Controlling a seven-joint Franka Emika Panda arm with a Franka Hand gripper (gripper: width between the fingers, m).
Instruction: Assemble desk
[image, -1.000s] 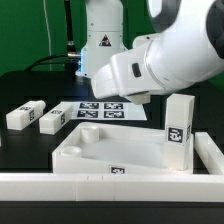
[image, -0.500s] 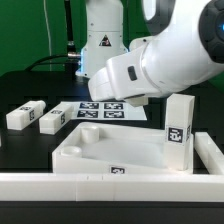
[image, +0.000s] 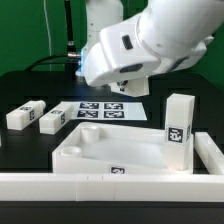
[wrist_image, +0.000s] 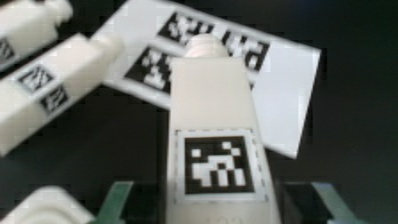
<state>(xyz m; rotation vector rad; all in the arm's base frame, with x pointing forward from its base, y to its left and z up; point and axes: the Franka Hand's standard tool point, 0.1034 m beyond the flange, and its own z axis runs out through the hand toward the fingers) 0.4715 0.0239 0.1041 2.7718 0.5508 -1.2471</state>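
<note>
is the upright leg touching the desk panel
Touching. The exterior view shows the upright leg standing on the desk panel, its bottom end seated at the panel's corner on the exterior view's right.

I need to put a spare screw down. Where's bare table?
Bare black table between the two loose legs and the desk panel; also beyond the upright leg. Crowded over the marker board, where the gripper holds a fourth leg.

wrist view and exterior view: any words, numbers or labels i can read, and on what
No readable words, letters or numbers in either view.
Held leg: square black-and-white tag, pattern only.
Marker board: square tags, pattern only.
Desk panel, upright leg, lying legs: small tags, pattern only.
</note>
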